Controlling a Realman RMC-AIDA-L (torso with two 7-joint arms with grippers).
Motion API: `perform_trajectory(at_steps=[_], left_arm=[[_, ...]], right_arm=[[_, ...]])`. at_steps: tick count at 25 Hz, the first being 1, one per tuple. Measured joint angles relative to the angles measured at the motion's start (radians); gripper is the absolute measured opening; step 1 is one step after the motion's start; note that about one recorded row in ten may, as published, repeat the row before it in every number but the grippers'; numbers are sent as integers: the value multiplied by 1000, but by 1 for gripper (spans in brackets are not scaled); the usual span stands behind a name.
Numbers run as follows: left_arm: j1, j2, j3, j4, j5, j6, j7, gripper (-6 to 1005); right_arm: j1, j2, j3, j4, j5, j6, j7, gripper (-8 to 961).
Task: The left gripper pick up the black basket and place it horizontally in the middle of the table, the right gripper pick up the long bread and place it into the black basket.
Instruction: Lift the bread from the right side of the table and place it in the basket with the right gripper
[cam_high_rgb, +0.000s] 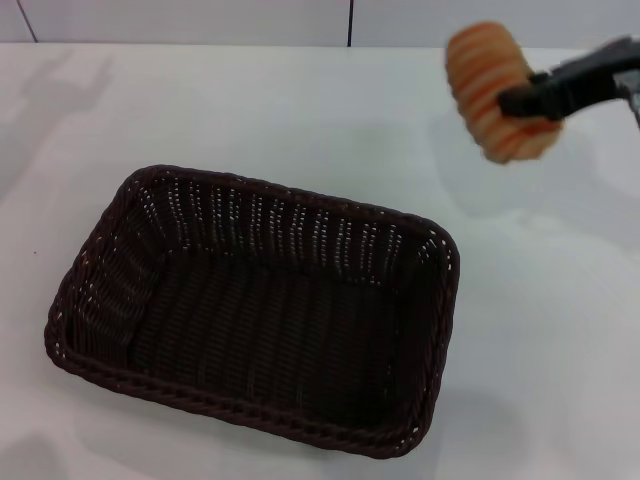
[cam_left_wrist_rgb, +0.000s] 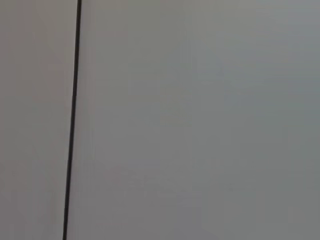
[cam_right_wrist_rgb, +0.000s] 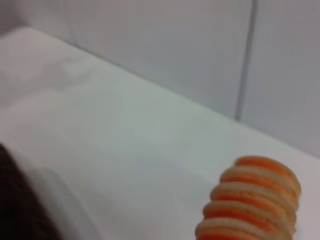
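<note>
The black basket lies empty on the white table, near the front, its long side running left to right and slightly turned. My right gripper is shut on the long bread, cream with orange stripes, and holds it in the air above the table at the far right, behind the basket's right end. The long bread also shows in the right wrist view, with a dark edge of the basket at the lower left. My left gripper is out of view.
A pale wall with a dark vertical seam rises behind the table. The left wrist view shows only wall panels and a seam. White tabletop lies all around the basket.
</note>
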Motion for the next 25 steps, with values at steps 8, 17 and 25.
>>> perform_trajectory(at_steps=[8,17,25], left_arm=[[-7,0,0,-5,0,1,0,625],[-7,1,0,-12,0,3,-2,625],[-7,1,0,-14,0,4,-4,625]], right_arm=[[51,2,-228,132,111,8,96,283],[107,4,-412,108,208,-31,147,290],[121,4,-428,62,274,-23,138,379]])
